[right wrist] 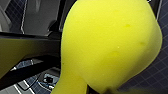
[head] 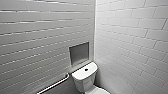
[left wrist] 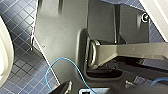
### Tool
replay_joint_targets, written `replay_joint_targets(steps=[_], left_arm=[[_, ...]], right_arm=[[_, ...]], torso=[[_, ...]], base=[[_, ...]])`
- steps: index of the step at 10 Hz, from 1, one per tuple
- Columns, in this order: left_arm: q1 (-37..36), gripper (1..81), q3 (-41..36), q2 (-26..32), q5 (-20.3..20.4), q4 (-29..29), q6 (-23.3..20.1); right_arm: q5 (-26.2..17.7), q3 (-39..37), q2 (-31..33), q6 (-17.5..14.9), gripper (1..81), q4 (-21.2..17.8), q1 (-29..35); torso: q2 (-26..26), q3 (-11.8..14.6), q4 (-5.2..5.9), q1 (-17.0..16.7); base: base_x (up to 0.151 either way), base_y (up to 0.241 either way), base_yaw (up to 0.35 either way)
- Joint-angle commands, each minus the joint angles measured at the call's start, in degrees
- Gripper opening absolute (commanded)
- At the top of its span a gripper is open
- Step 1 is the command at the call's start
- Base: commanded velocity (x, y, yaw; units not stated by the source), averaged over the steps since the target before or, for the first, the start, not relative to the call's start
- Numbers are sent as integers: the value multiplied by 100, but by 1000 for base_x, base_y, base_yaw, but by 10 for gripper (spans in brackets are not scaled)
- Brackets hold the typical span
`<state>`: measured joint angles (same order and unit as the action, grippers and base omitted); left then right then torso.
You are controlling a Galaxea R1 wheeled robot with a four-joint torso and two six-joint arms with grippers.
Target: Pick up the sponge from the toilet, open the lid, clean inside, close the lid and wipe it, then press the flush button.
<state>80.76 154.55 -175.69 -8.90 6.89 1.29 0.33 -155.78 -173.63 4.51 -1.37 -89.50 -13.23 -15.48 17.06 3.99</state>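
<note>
My right gripper (right wrist: 95,90) clamps the squashed sponge (right wrist: 110,42). Left gripper (left wrist: 63,88): can't tell. Toilet (head: 83,81) at 6 o'clock, flush button (head: 86,69) on tank, rail (head: 53,86) at 7.

white glossy ceramic toilet (head: 84,75); flush button (head: 86,69) dark, finish unclear. wall tiles (head: 130,37) white, smooth, glossy. grab rail (head: 53,85) shiny metal. sponge (right wrist: 110,45) yellow foam, matt, faintly pitted. floor (left wrist: 17,62) small dark blue tiles, pale grout, slight sheen.
</note>
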Motion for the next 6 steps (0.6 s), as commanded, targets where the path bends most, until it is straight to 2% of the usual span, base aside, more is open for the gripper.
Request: replay_joint_targets(steps=[1,6], left_arm=[[-293,811,-30,7,-323,-56,-15],[-293,811,-30,16,-323,-56,-15]], right_arm=[[-393,5,-25,-12,10,66,182],[-393,5,-25,-12,10,66,191]], torso=[[0,0,0,0],[0,0,0,0]], base=[[0,0,0],[0,0,0]])
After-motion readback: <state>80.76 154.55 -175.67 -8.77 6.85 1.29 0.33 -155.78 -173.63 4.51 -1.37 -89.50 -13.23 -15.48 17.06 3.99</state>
